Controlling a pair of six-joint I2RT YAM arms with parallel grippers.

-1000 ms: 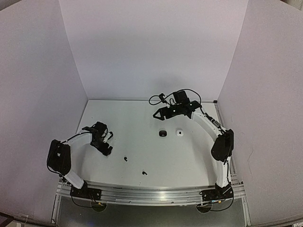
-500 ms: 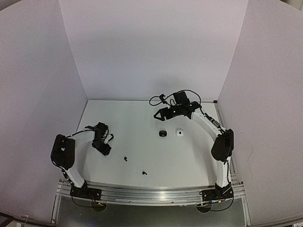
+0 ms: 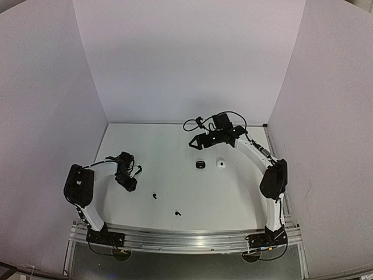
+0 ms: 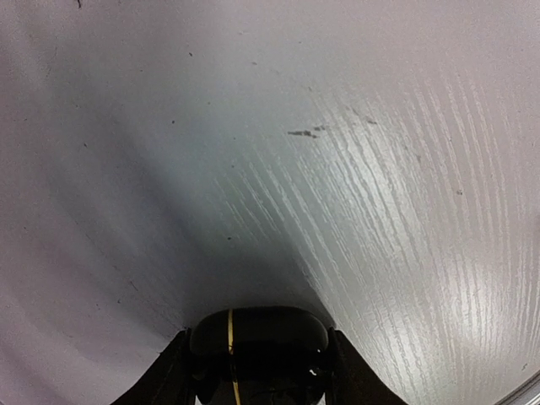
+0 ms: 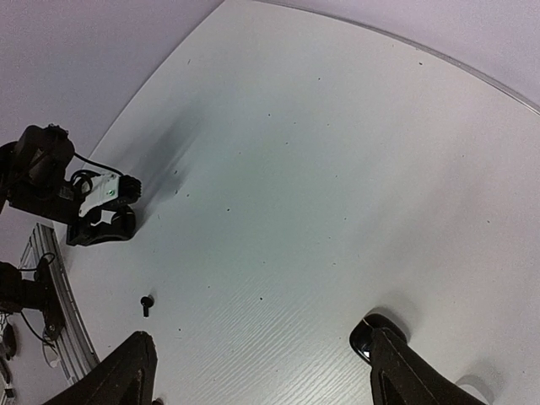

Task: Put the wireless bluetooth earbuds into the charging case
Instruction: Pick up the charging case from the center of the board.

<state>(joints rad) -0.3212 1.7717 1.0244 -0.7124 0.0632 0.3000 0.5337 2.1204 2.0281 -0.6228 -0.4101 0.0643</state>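
Presently on the white table [image 3: 169,146]: item one, left gripper [image 3: 127,182], low over the left side of the surface, its fingers [image 4: 169,378] drawn in against both flanks of a rounded black case [image 4: 257,331] with a thin yellow line down its face. The wrist view shows this case filling the gap between them, apparently pinched; whether it rests on the tabletop or hangs just above it cannot be told. Item two, right gripper [image 3: 194,142], raised over the far middle of the table, jaws spread wide with nothing between them. Item three, second black case [image 3: 200,165], lying free near the table's centre, just in front of the right gripper. Item four, white case [image 3: 221,164], beside it on the right, the two near but apart. Item five, first black earbud [image 3: 154,195], tiny, lying loose on the table to the right of the left gripper and clear of it. Item six, second black earbud [image 3: 178,213], likewise loose, nearer the front rail [image 3: 186,239] and well apart from all three cases. Neither earbud sits in a case or in either gripper. Whether any case lid is raised is too small to tell from above. Plain pale walls [image 3: 186,58] enclose the table on three sides.
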